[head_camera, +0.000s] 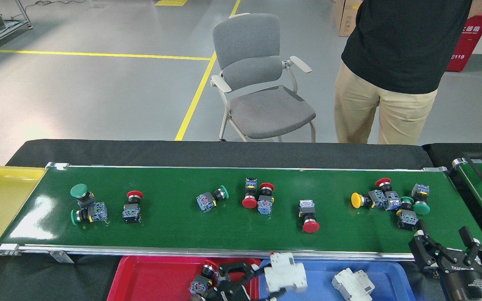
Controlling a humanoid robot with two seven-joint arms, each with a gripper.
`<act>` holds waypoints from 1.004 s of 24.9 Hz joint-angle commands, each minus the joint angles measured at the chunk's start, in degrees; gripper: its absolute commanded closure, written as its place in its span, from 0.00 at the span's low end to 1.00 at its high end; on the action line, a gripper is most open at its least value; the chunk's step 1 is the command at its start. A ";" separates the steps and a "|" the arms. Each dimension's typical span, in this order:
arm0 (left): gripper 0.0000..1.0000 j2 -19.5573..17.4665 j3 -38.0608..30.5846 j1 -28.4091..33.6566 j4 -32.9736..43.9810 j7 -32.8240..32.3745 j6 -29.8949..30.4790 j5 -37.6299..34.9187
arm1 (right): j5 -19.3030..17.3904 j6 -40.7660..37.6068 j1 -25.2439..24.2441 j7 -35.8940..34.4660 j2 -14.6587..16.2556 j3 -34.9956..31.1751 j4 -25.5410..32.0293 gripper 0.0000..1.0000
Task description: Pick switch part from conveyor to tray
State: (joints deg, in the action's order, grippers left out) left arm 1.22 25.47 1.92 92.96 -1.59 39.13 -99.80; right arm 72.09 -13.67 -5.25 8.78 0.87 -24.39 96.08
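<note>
Grey factory floor with a yellow line lies behind the long glossy dark-green conveyor (224,225), where small push-button switches are scattered. Down at the near edge, the left tool (249,278) grips a white blocky plastic switch part (285,274), held above the blue plastic tray (391,271) beside a second white one (352,284). It looks light, rigid and smooth; flat sides suit gripping. The right tool (450,251) stands spread, empty.

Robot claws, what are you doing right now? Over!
Left claw shut on white switch part, over blue tray. Right claw open, empty, at conveyor right end. Nothing in the way.
</note>
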 commanded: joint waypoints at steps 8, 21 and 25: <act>0.00 2.04 0.54 0.98 1.61 -0.69 -7.58 -0.75 | -0.19 -0.21 0.24 -0.60 0.36 -0.13 0.69 0.01; 0.00 -6.93 -49.29 2.74 -5.06 4.67 -9.87 8.21 | 0.42 4.53 6.92 0.10 -0.79 18.68 1.04 0.02; 0.00 -9.74 -49.55 1.42 -9.99 4.67 -9.87 8.57 | 0.51 8.84 10.44 0.10 -1.40 31.77 -1.69 0.02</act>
State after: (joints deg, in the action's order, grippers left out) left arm -7.59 -23.94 4.49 83.00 2.51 29.02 -91.63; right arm 72.59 -6.91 4.04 8.87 -0.17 5.08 94.47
